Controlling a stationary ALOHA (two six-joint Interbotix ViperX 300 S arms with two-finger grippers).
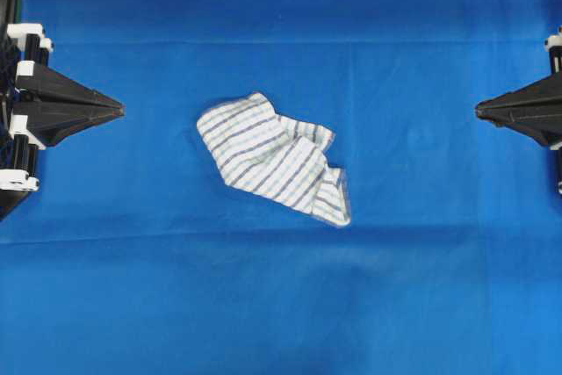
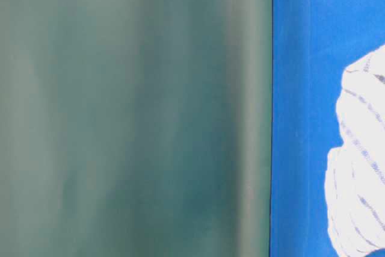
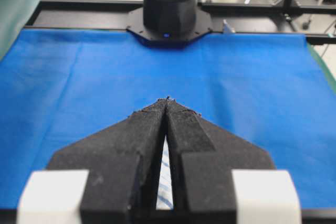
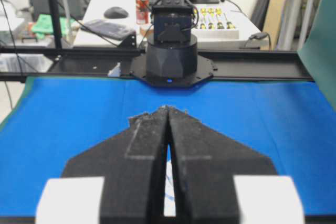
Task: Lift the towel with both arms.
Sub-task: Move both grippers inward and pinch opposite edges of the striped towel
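The towel (image 1: 275, 158), white with thin blue and grey stripes, lies crumpled on the blue table cloth (image 1: 281, 305) at the middle of the overhead view. A corner of it fills the right edge of the table-level view (image 2: 361, 167). My left gripper (image 1: 120, 111) sits at the left edge, tips together, well short of the towel. My right gripper (image 1: 479, 111) mirrors it at the right edge, also shut and holding nothing. In each wrist view the black fingers (image 3: 167, 99) (image 4: 166, 108) meet at the tip, and a sliver of towel (image 3: 165, 182) (image 4: 169, 190) shows through the slot behind them.
The opposite arm's black base (image 3: 169, 11) (image 4: 171, 59) stands at the far end of the cloth in each wrist view. A green backdrop (image 2: 132, 112) covers most of the table-level view. Beyond the frame sits a desk with tools (image 4: 210, 22).
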